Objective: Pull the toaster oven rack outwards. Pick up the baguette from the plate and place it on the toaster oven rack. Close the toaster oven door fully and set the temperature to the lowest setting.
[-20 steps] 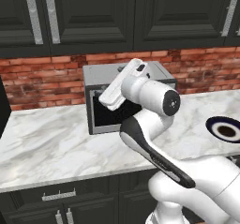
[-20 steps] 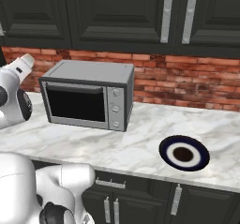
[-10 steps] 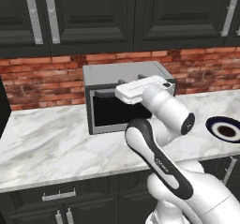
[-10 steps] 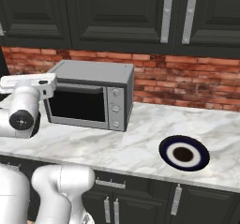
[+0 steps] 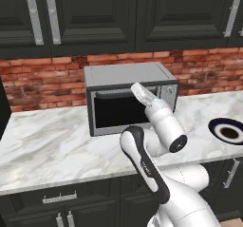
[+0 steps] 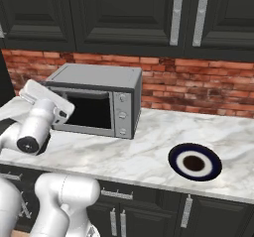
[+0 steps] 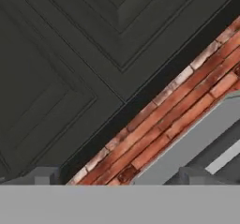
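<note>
Silver-grey toaster oven (image 5: 128,98) shut; end effector (image 5: 138,89) spread, empty | door handle to be reached squarely first

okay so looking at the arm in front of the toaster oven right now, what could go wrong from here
1. The gripper, jaws open, hangs close before the closed toaster oven door, pointing up at the cabinets; swinging down, it may knock the toaster oven.
2. The plate looks bare, with no baguette showing, so the pick-up step may find nothing.
</note>
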Motion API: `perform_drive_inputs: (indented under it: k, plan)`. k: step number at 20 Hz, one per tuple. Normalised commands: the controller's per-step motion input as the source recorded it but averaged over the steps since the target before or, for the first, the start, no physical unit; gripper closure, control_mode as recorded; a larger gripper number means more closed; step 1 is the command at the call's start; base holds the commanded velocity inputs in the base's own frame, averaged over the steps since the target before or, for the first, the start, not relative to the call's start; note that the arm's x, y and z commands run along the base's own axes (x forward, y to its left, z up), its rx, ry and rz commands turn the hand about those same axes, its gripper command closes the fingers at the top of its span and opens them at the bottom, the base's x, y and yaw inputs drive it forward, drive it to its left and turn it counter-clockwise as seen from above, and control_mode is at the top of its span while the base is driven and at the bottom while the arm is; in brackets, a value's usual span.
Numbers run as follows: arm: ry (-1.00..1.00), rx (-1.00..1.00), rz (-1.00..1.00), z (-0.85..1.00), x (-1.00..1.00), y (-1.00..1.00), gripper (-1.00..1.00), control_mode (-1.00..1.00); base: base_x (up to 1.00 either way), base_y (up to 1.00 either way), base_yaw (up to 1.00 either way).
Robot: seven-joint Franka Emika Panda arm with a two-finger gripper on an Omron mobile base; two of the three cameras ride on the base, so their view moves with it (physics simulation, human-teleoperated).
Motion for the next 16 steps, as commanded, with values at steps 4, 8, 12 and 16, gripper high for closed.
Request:
perform_drive_inputs:
  k: [4, 8, 12, 16]
  plan:
    - [0.51, 1.00, 0.04, 0.23, -0.05, -0.01, -1.00, -1.00, 0.00, 0.00, 0.00]
    - [0.51, 1.00, 0.10, 0.15, 0.00, 0.00, -1.00, -1.00, 0.00, 0.00, 0.00]
    - [0.49, 1.00, 0.12, 0.12, 0.00, 0.00, -1.00, -1.00, 0.00, 0.00, 0.00]
    - [0.44, 1.00, 0.10, 0.11, 0.00, 0.00, -1.00, -1.00, 0.00, 0.00, 0.00]
